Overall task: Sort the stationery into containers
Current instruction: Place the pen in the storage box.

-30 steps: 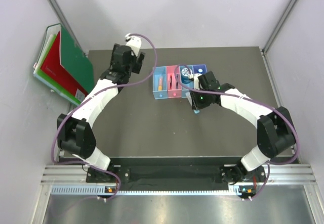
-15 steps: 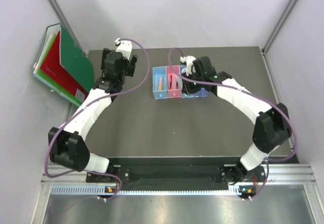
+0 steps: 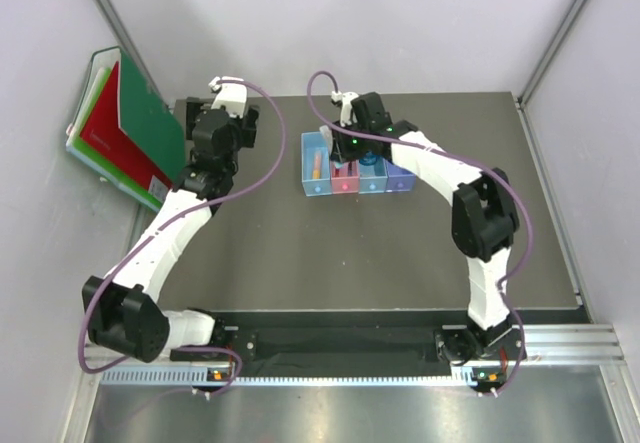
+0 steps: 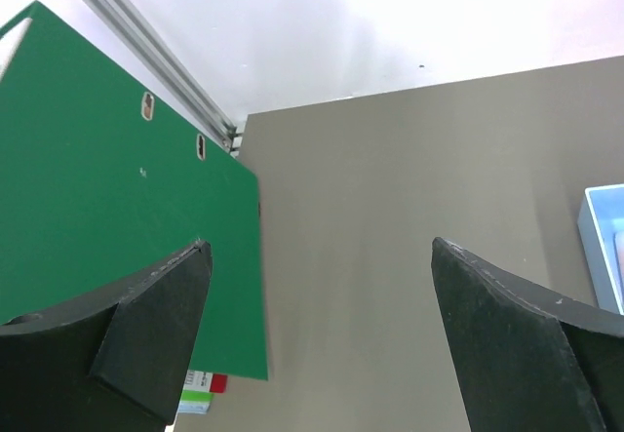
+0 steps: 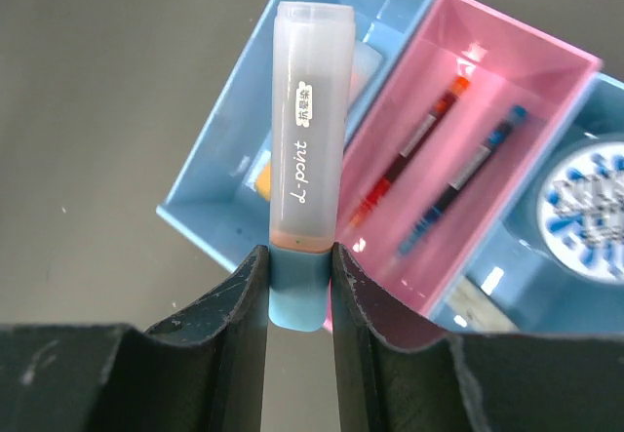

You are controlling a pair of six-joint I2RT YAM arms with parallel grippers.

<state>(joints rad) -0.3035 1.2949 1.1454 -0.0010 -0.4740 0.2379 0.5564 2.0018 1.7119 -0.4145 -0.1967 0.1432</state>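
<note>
Light-blue stick (image 5: 310, 159), "point" lettering

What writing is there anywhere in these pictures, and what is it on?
"L-point": along the light-blue stick held in the right gripper.
The small white label above it on that stick: too small to read.
A sticker under the green folder corner: blurred, unreadable.
</note>
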